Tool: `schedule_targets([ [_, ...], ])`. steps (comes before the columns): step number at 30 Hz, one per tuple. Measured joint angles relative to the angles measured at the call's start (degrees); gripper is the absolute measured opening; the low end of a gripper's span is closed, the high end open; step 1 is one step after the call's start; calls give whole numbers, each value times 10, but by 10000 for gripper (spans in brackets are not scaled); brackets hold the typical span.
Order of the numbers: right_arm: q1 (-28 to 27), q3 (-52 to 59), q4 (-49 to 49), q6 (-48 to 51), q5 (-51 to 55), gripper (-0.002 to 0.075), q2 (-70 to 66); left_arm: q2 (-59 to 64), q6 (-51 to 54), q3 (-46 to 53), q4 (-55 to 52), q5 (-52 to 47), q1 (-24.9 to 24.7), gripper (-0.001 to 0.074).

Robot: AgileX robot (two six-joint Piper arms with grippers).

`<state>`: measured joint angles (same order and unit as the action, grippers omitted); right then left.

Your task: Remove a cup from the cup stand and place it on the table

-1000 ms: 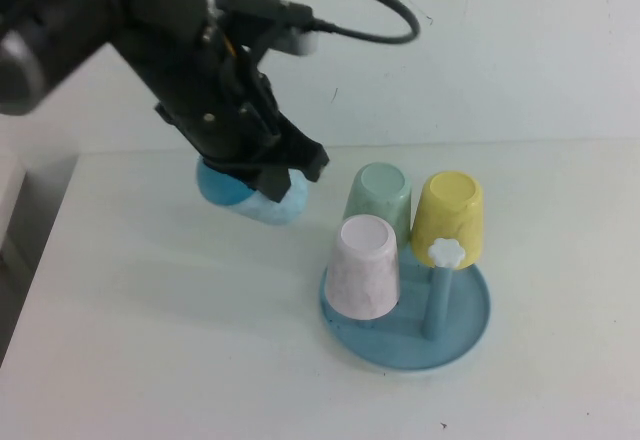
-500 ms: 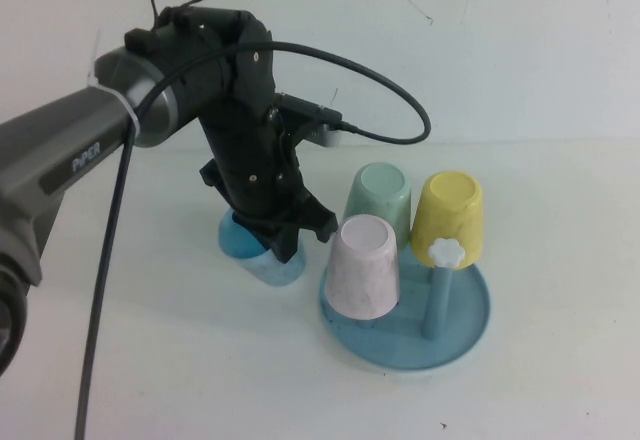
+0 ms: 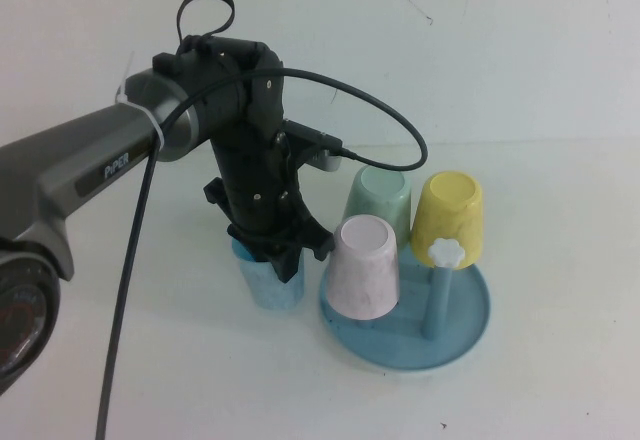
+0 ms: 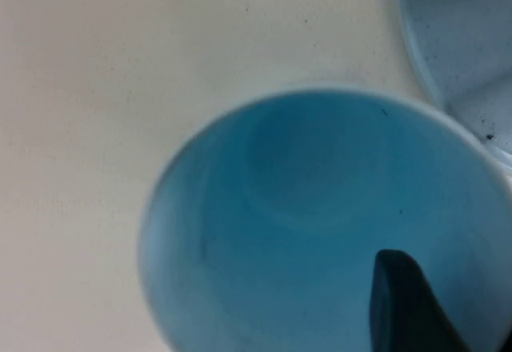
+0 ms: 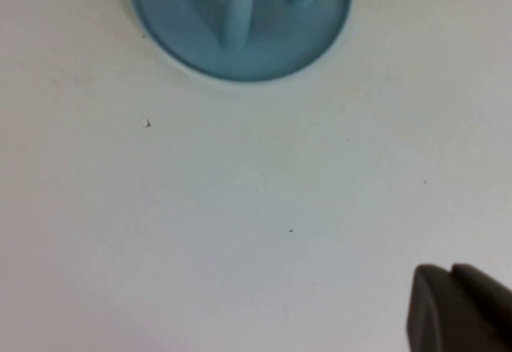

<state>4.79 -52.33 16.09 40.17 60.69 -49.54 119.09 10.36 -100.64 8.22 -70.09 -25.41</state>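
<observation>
My left gripper (image 3: 274,256) is opening on the light blue cup (image 3: 268,282), which is upright and mouth up at the table (image 3: 150,360), just left of the cup stand (image 3: 405,348). In the left wrist view I look into the cup (image 4: 296,200), and one dark finger (image 4: 400,304) is inside its wall. The stand's rim (image 4: 456,32) shows beside it. My right gripper (image 5: 460,308) is shut and empty above bare table, some way from the stand (image 5: 240,56). It is not in the high view.
The stand holds a white-pink cup (image 3: 362,266), a pale green cup (image 3: 378,196) and a yellow cup (image 3: 448,216), all upside down. A bare peg with a white flower cap (image 3: 445,252) stands at its front right.
My left arm has brought the blue cup down and towards the stand and turned it from tilted to upright. The other cups and the stand have not moved.
</observation>
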Motion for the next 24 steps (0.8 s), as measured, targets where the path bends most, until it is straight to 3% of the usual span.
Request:
schedule_targets([
  [4,0,0,-1,-1,-3,-1,0,0,0,0,-2,0,0,246],
  [8,0,0,-6,-1,-3,-1,0,0,0,0,6,1,0,281],
  [21,0,19,18,63,-57,-1,46,-99,-17,0,11,38,0,288],
  [24,0,55,26,72,-88,-1,88,-137,-32,0,-9,47,0,229],
])
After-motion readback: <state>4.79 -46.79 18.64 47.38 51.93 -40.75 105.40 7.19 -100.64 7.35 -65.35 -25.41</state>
